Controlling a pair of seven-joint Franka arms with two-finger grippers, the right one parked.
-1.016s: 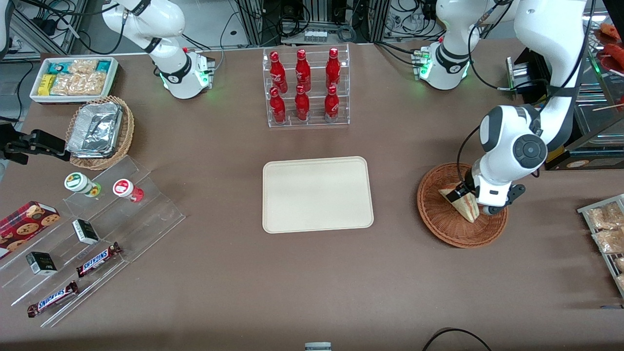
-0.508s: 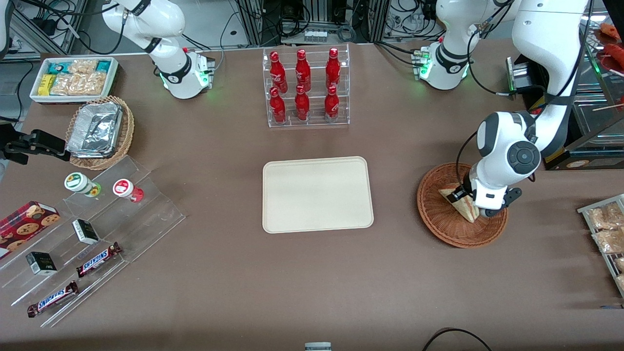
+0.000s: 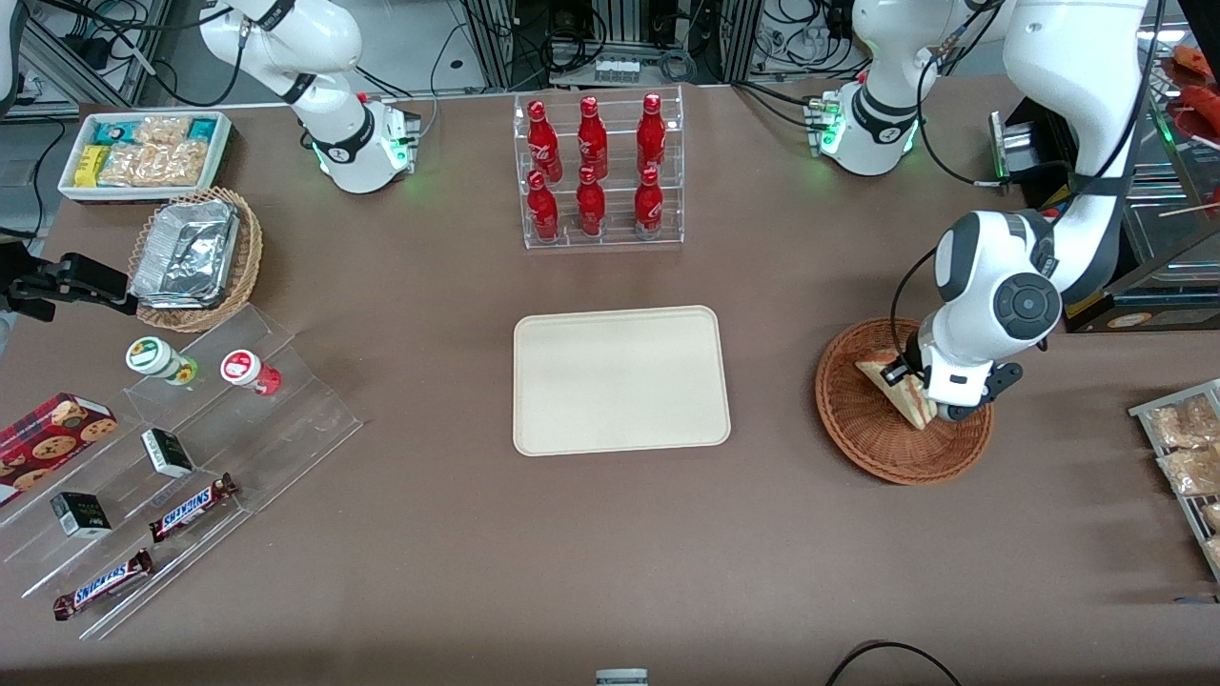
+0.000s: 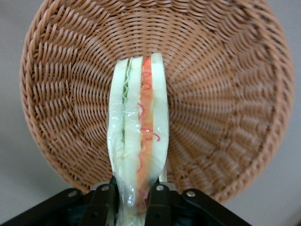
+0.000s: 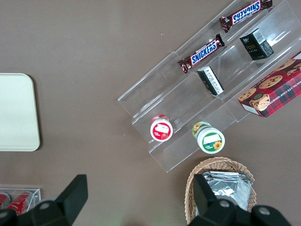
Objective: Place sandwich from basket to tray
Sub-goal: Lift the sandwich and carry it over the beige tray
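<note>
The gripper (image 4: pixel 134 200) is clamped on the one sandwich (image 4: pixel 138 141), its two fingers (image 4: pixel 101 202) pressing the bread from either side. The wedge stands on edge over the basket (image 3: pixel 863 429), its filling stripes facing the wrist camera. One bare tray (image 3: pixel 620 381) lies well apart on the tabletop (image 3: pixel 610 553), toward the parked arm. Six red bottles (image 3: pixel 591 167) stand in a clear rack farther from the front camera than the tray.

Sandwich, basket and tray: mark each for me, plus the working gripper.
sandwich (image 4: pixel 138 141), left wrist view, on its striped filling edge.
basket (image 3: pixel 863 433), front view, on its bare woven wall.
tray (image 3: pixel 620 381), front view, on its flat bare middle.
gripper (image 4: pixel 134 197), left wrist view, over the basket, shut on the sandwich's end.
</note>
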